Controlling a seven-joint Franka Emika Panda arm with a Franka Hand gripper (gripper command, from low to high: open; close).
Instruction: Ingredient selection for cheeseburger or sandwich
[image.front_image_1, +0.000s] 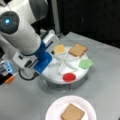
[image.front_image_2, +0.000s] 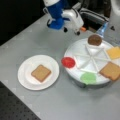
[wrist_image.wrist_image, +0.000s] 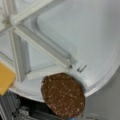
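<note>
In a front view, the white paper plate (image.front_image_1: 53, 107) stands on the grey counter (image.front_image_1: 105, 82) near the view's bottom, and one bread square (image.front_image_1: 72, 113) already lies flat on it; I judge this as the bottom layer of the sandwich, with nothing yet on top. Behind the plate is the round white tray (image.front_image_1: 53, 72) with wedge compartments, which holds the cheese square (image.front_image_1: 59, 48), a second bread square (image.front_image_1: 78, 50), the green leaf piece (image.front_image_1: 85, 63) and the red disc (image.front_image_1: 69, 77), each at the tray's outer rim. The arm covers the tray's left side here, and the gripper itself is hidden behind its blue part, so I cannot tell how the jaws stand. In a front view from the opposite side, the same plate (image.front_image_2: 25, 80) with its bread square (image.front_image_2: 41, 73) is at the view's left, well apart from the arm, and the dark patty (image.front_image_2: 94, 39) sits at the far edge of the tray (image.front_image_2: 75, 70), just beside the arm's white end, with the cheese square (image.front_image_2: 114, 52) and second bread square (image.front_image_2: 111, 71) to the right. In the wrist view, the patty (wrist_image.wrist_image: 63, 94) appears close at the bottom, over the tray's rim (wrist_image.wrist_image: 105, 75), with the corner of the cheese square (wrist_image.wrist_image: 5, 78) at the left; no jaws show, so whether the patty is gripped I cannot tell. Patty, cheese and second bread are therefore not yet on the plate.
</note>
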